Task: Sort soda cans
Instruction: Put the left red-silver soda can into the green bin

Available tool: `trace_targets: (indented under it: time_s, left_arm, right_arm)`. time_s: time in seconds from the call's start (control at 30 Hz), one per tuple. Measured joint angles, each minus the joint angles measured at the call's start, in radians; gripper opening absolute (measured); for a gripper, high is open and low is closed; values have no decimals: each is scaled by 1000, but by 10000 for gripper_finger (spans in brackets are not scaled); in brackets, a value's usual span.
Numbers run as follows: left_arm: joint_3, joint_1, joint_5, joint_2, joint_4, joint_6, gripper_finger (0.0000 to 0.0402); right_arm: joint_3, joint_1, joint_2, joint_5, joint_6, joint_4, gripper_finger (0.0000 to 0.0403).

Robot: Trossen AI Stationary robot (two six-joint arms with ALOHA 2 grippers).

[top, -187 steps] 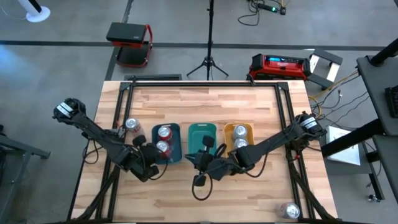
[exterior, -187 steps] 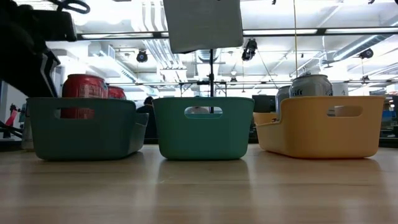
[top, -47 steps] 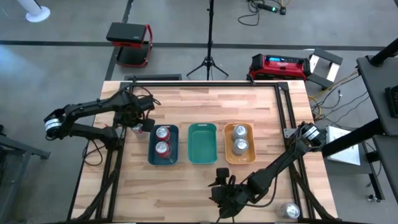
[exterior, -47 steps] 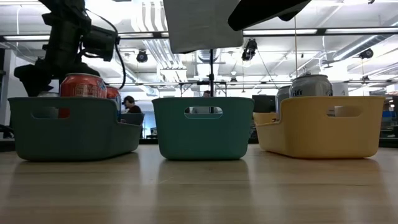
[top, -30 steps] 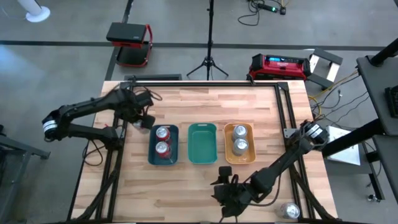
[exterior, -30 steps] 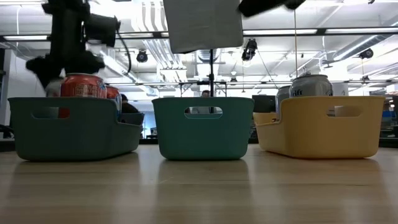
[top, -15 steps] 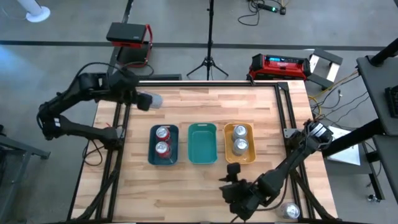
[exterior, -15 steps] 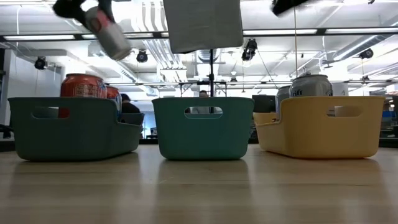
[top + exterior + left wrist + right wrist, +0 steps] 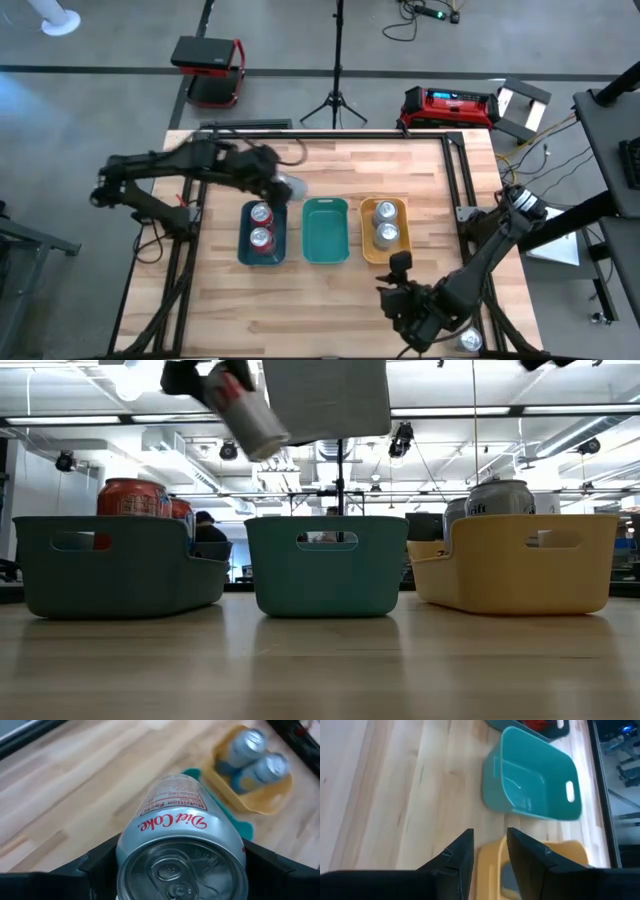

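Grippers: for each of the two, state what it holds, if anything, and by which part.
The left gripper holds a silver Diet Coke can by its sides near the top, fingers on opposite sides. The right gripper holds nothing; its fingers are apart.

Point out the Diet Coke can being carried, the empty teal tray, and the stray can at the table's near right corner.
Diet Coke can [image 9: 175,815], left wrist view, on its printed silver side.
Empty teal tray [image 9: 325,232], high view, on its bare floor.
Stray can [image 9: 470,341], high view, on its silver top.

My left hand [image 9: 180,870] is black, its Diet Coke can [image 9: 180,840] silver with red script. Red cans [image 9: 262,225] in dark teal tray [image 9: 243,245]; silver cans [image 9: 385,222] in orange tray [image 9: 367,245]; light wood counter [image 9: 300,310].
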Motion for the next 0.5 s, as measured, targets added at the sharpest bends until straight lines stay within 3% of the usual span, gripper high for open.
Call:
trace_targets:
  time_s: [0.17, 0.5]
  left_arm:
    - [142, 1, 8, 182, -62, 94, 292]
    - [385, 0, 40, 490, -123, 263, 293]
  right_arm:
    - [-16, 15, -35, 18, 73, -88, 100]
    - [-176, 17, -49, 12, 314, -104, 70]
